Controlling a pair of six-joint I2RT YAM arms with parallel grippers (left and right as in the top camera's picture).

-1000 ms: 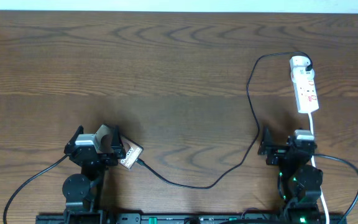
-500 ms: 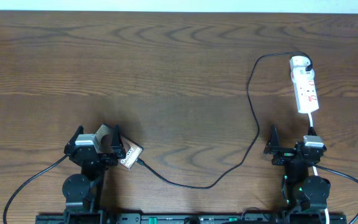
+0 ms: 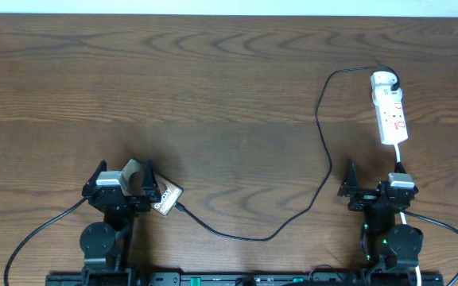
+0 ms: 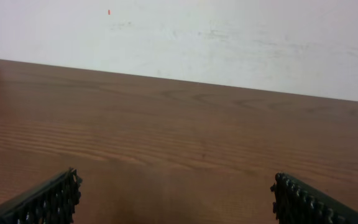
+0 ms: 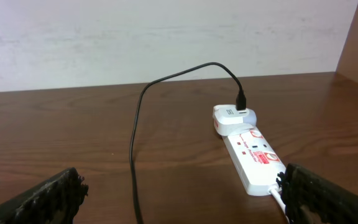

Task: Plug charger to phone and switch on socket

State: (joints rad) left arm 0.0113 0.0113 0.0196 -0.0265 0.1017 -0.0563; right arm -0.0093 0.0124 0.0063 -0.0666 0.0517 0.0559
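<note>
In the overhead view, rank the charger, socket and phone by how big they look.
1. charger: longest by far, though thin.
2. socket.
3. phone: partly hidden under the left gripper, so its rank against the socket is unsure.

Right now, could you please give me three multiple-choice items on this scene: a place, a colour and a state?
1. Where does the socket lie? A) near left edge B) mid-table C) far right, ahead of the right claw
2. What colour is the charger cable? A) white B) black C) red
3. How does the right claw stand? A) open, empty B) shut on the charger C) shut on the socket
Key: 1 C, the right wrist view shows it ahead; 2 B, a thin black line; 3 A, jaws wide apart, nothing between.
</note>
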